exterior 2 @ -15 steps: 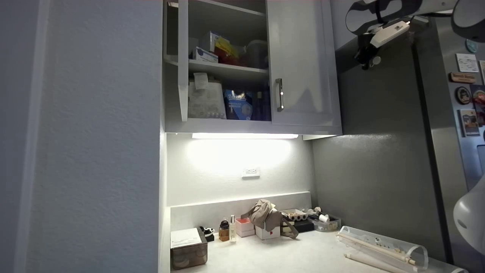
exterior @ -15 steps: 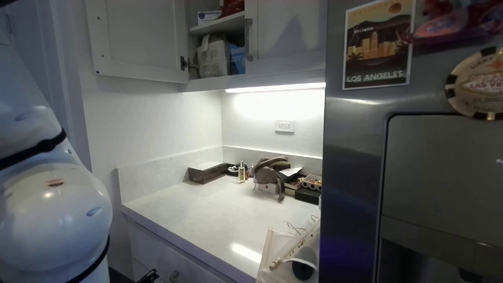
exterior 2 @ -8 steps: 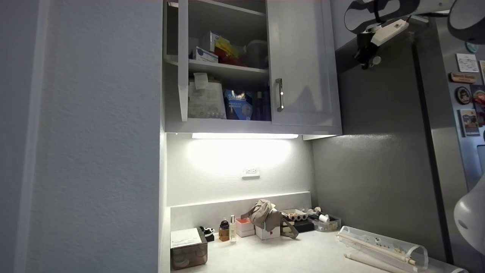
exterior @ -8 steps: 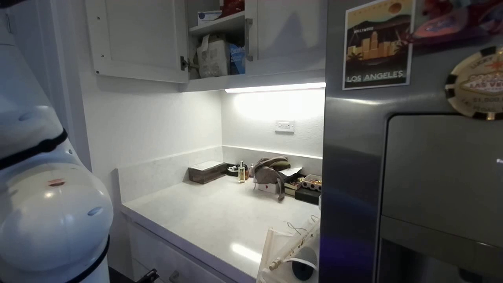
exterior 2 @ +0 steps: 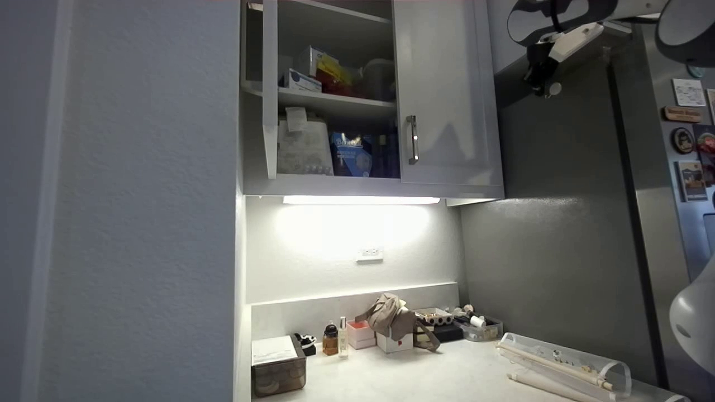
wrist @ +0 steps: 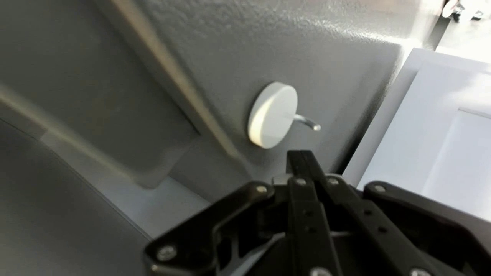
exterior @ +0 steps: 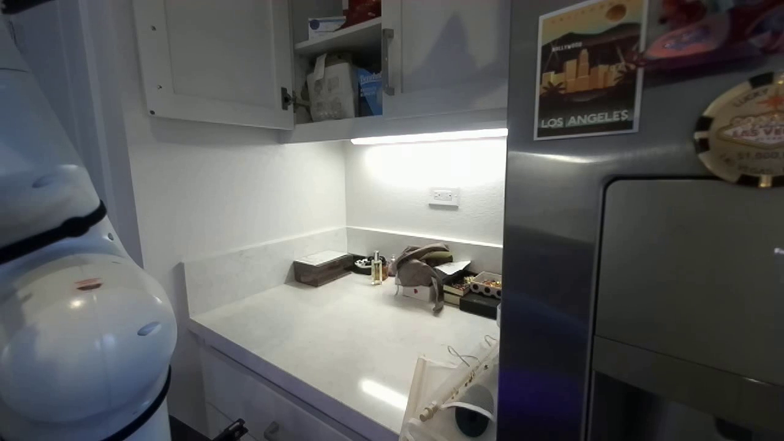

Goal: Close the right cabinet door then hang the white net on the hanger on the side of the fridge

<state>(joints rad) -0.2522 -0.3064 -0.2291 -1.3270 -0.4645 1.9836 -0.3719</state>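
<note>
We have the right cabinet door [exterior 2: 452, 84] closed flush against the upper cabinet [exterior 2: 341, 186], its metal handle [exterior 2: 414, 146] at seven o'clock from the panel's middle. At three o'clock from that door, before the side of the grey fridge [exterior 2: 558, 251], the gripper [wrist: 301, 153] hangs near a round white hanger [wrist: 274, 115]; its jaws are pressed together, and we see nothing between them. In the wrist view the hanger lies at eleven o'clock from the fingertips [wrist: 294, 158], its metal prong [wrist: 308, 123] pointing towards four. Where the white net lies, we cannot tell.

At nine o'clock from the closed door, the left cabinet door [exterior: 220, 61] stands open in both exterior views, and we can see a blue pack [exterior 2: 352, 152] inside. At six o'clock, the worktop [exterior 2: 435, 382] carries a brown cloth bag [exterior 2: 385, 319]; a brown lidded box [exterior 2: 285, 375] sits at eight o'clock from it, a polka-dot tray [exterior 2: 441, 320] at three, and a clear rolled sheet [exterior 2: 581, 358] between three and four.
</note>
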